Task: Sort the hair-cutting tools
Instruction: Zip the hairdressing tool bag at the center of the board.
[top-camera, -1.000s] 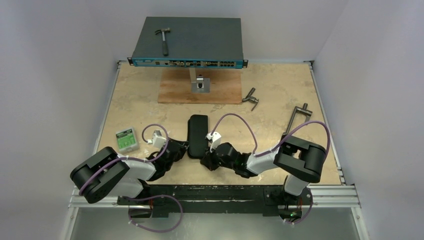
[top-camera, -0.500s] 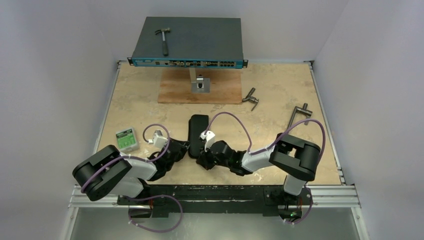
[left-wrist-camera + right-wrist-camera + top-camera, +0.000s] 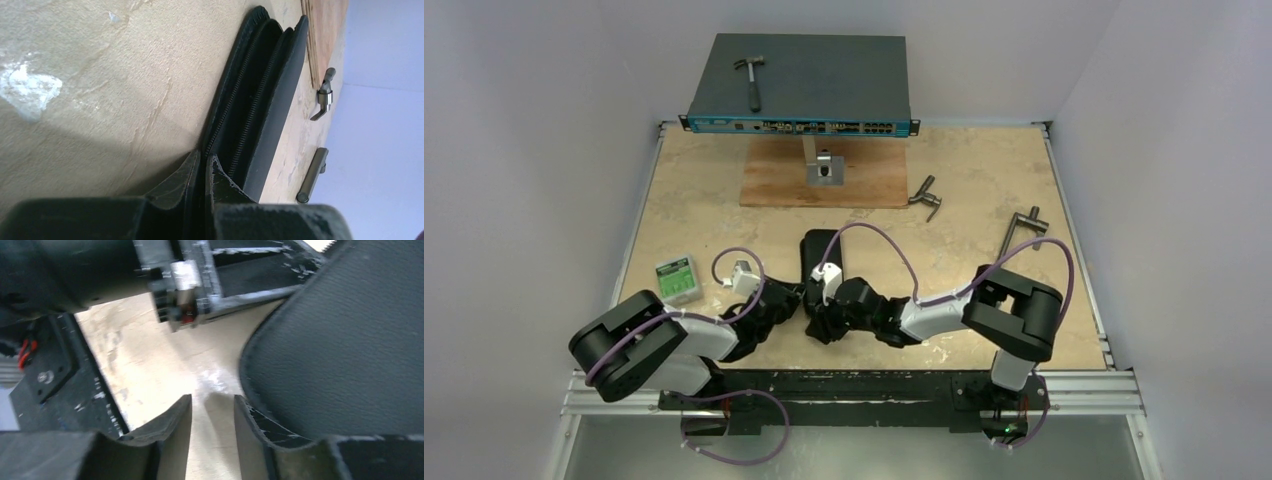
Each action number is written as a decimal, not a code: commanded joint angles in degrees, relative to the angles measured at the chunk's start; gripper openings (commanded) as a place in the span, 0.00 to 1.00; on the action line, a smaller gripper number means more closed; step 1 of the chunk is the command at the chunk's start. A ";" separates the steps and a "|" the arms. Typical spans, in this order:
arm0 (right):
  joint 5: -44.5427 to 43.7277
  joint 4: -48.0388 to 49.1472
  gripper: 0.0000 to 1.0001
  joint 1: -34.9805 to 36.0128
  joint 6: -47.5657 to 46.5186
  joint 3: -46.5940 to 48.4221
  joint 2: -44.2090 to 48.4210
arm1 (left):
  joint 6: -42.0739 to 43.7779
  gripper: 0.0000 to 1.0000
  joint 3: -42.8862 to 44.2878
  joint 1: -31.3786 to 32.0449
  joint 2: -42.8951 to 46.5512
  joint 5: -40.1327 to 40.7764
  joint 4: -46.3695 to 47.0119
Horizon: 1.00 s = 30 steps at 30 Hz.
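None of the hair-cutting tools show in any view. A black zippered case [image 3: 819, 250] lies on the table between the two arms; its zip stands partly open in the left wrist view [image 3: 280, 90]. My left gripper [image 3: 795, 301] [image 3: 202, 154] is shut, pinching the case's left zip edge at its near end. My right gripper [image 3: 815, 327] [image 3: 212, 402] is low over the table at the case's near end, open, with only bare table between its fingers. The case's grained side [image 3: 350, 340] lies just beside the right finger.
A network switch [image 3: 800, 85] with a hammer [image 3: 750, 78] on top stands at the back, above a wooden board [image 3: 769, 180] with a metal bracket [image 3: 826, 168]. Two grey T-handled tools [image 3: 927, 195] [image 3: 1022, 228] lie at the right. A green box [image 3: 676, 279] sits left.
My right gripper has slid left to the near end of the case and opened its jaws. The left gripper has stayed shut in the same place.
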<state>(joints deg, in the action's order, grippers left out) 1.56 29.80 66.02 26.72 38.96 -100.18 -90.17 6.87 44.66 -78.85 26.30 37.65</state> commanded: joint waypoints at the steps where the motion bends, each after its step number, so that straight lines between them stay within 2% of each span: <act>1: 5.78 -2.73 0.43 1.09 -0.63 0.14 4.28 | 3.23 0.00 -0.36 0.79 2.55 0.46 -14.16; 4: 8.16 -4.92 0.53 1.12 -0.95 0.06 6.20 | 3.57 0.00 -0.04 0.82 4.48 1.28 -16.74; 8: 11.10 -8.42 0.56 1.10 -1.50 -0.20 10.08 | 3.97 0.00 0.69 0.80 5.68 1.76 -19.09; 11: 10.20 -11.74 0.58 0.83 -1.89 -0.99 15.89 | 4.61 0.00 1.30 0.75 7.60 2.22 -21.82; 13: 8.94 -14.19 0.60 -0.71 -2.10 -1.39 19.85 | 6.05 0.13 1.94 0.69 9.93 2.66 -24.37; 15: 8.72 -15.90 0.61 -3.71 -2.00 -1.87 23.76 | 7.50 0.33 3.27 0.73 12.88 3.24 -28.92; 17: 8.38 -16.38 0.61 -7.26 -1.34 -2.45 25.69 | 8.91 0.49 4.52 0.65 15.83 3.87 -33.47; 20: 6.42 -16.08 0.61 -11.09 0.21 -3.11 25.78 | 10.44 0.63 5.51 0.60 20.01 4.85 -39.67; 23: 4.06 -14.68 0.60 -12.00 2.15 -2.98 24.03 | 11.34 0.69 6.62 0.62 23.49 5.40 -45.57; 27: 1.85 -11.80 0.59 -13.70 4.88 -3.40 20.56 | 12.00 0.71 6.54 0.64 28.98 6.59 -50.19; 30: 3.56 -10.22 0.56 -16.54 6.31 -3.31 16.68 | 14.23 0.72 4.21 -0.05 31.49 5.30 -45.34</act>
<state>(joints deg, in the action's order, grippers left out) 5.65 15.73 52.53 29.93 36.03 -80.25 -79.92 12.56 45.12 -50.00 30.96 -6.31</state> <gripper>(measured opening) 0.584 0.715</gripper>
